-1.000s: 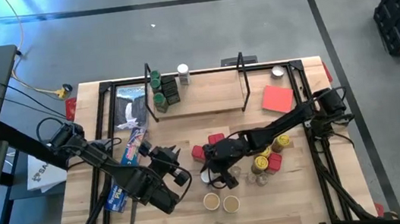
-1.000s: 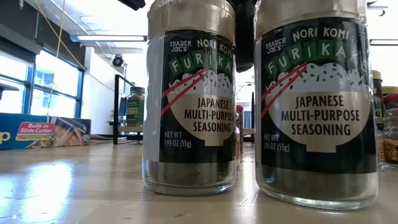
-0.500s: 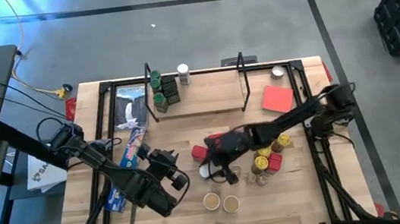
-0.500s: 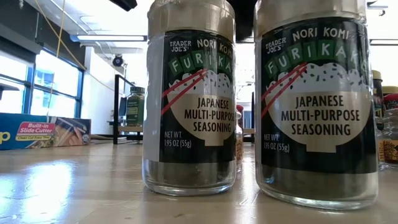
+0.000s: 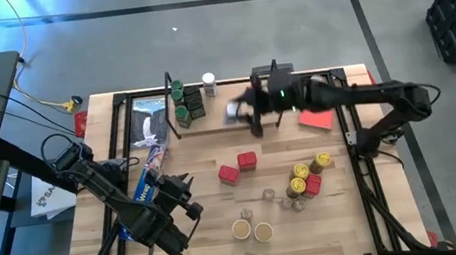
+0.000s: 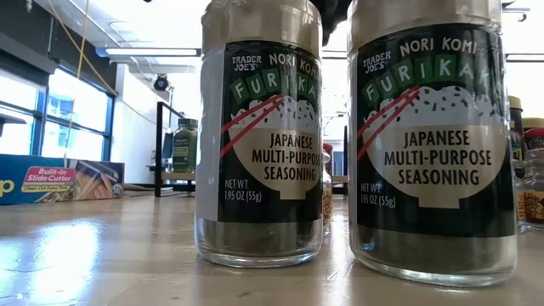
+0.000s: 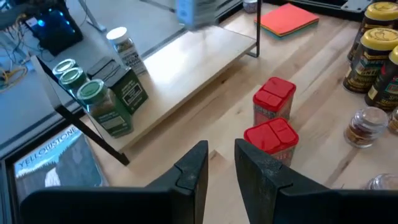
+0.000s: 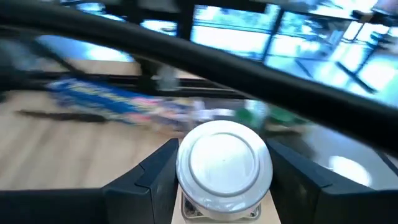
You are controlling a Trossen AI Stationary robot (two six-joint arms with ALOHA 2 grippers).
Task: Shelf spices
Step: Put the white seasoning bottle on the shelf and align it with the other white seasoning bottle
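Observation:
My right gripper [image 5: 242,110] is shut on a white-lidded spice jar [image 8: 224,163] over the shelf [image 5: 227,107], a light board in a black wire frame at the table's far edge. Green-lidded jars [image 5: 179,100] and a white-lidded jar [image 5: 208,82] stand on the shelf's left end. Three red tins [image 5: 238,167], yellow-lidded jars [image 5: 308,170], tan-lidded jars [image 5: 252,230] and tiny clear jars [image 5: 268,195] stand on the table. My left gripper [image 7: 221,171] is open and holds nothing, hovering near-left of the red tins [image 7: 272,115]. Two furikake jars [image 6: 259,144] fill the low view. My right gripper pinches the white-lidded jar between its two fingers [image 8: 149,177], one on each side of the body just under the lid [image 8: 224,155]. It reaches in from the table's right. The jar is held tilted over the shelf board [image 7: 186,59]; whether its base touches the board I cannot tell.
A long blue plastic-wrap box [image 5: 149,181] lies by the left arm, and a printed card [image 5: 150,119] lies left of the shelf. A flat red card [image 5: 316,112] and a small round tin [image 5: 317,82] sit right of it. The middle and right of the shelf board are bare.
My right gripper, shut on the white-lidded jar, rose from the jar cluster in mid-table and swung quickly toward the far edge, ending over the shelf. The jar went with it, lifted clear of the table. My left arm drew back slightly toward the near-left.

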